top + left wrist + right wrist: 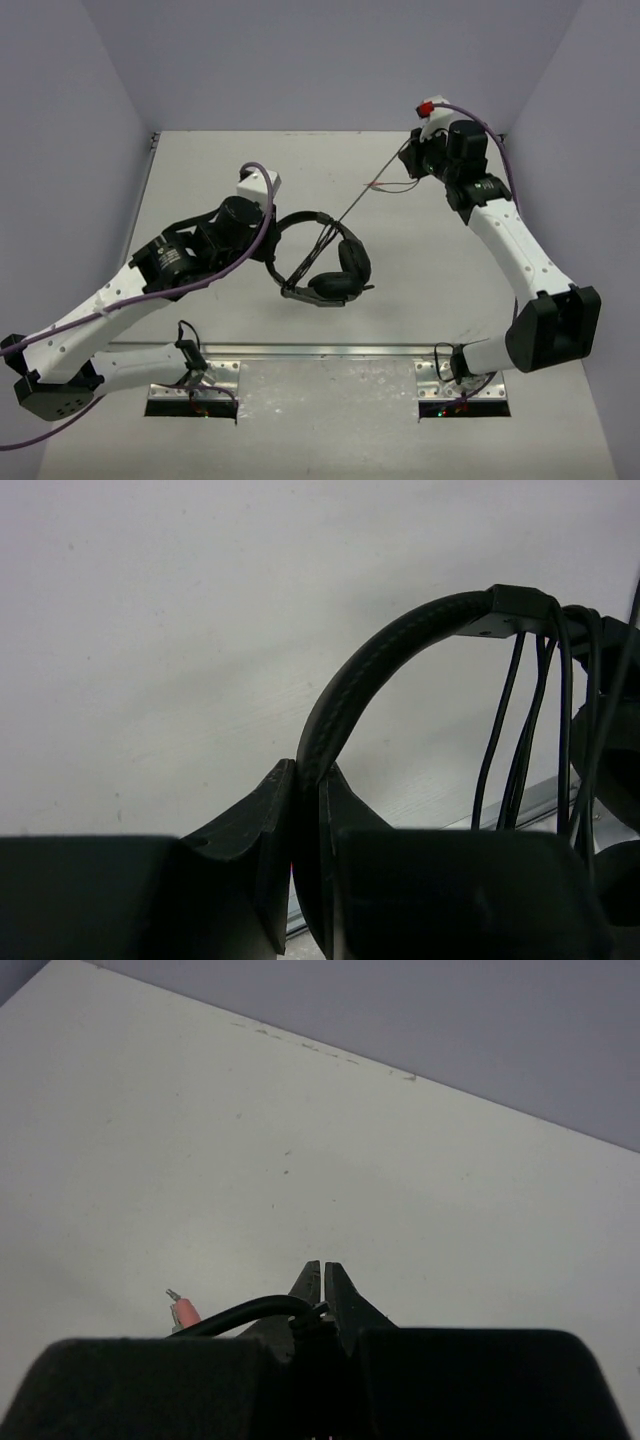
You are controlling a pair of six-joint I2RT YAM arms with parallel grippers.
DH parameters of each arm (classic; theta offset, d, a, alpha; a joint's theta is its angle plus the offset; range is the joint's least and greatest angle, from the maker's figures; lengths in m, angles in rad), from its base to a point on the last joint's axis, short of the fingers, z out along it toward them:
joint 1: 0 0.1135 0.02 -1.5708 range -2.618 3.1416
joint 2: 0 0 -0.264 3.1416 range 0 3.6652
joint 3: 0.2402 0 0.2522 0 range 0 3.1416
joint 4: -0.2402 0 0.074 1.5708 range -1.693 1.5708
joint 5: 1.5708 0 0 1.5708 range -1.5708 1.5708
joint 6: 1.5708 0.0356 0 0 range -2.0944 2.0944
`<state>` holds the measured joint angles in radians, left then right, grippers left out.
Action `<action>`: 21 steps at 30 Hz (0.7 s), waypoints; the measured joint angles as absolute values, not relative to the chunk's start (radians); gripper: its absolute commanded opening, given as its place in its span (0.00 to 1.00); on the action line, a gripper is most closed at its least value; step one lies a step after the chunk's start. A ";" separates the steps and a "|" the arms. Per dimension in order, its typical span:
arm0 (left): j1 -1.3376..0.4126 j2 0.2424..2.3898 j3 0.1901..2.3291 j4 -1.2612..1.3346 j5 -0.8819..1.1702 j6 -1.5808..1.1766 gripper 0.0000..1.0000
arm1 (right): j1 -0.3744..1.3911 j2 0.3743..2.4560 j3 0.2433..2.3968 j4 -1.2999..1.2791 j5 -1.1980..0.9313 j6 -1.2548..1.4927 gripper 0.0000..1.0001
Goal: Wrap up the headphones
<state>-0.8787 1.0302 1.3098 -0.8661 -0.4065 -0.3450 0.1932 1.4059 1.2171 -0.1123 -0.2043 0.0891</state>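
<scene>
The black headphones (335,262) hang above the middle of the table, cups to the right. My left gripper (268,240) is shut on the headband (380,655), which arches up from between its jaws in the left wrist view. Several turns of thin dark cable (525,730) hang over the headband near a cup. The cable (365,195) runs taut up and right to my right gripper (415,160), which is shut on the cable (250,1310). A reddish plug (183,1310) sticks out to the left of its fingers; reddish plugs (378,185) hang below the taut line.
Grey side walls close the table on the left, right and back. Two metal base plates (195,385) sit at the near edge. Purple arm cables (200,285) trail along both arms.
</scene>
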 measured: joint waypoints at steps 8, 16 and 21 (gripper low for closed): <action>-0.876 1.003 1.181 -0.831 -0.408 -0.376 0.00 | 0.166 1.449 1.311 -0.202 -0.204 0.079 0.01; -0.876 0.923 1.158 -0.788 -0.369 -0.377 0.00 | 0.160 1.497 1.308 -0.219 -0.279 0.083 0.01; -0.876 0.927 1.161 -0.790 -0.346 -0.365 0.00 | 0.160 1.515 1.308 -0.219 -0.319 0.089 0.01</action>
<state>-0.8757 0.9272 1.1606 -0.7902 -0.3462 -0.3653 0.1604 1.5154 1.3079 -0.2192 -0.3187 0.0895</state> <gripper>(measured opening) 0.100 0.017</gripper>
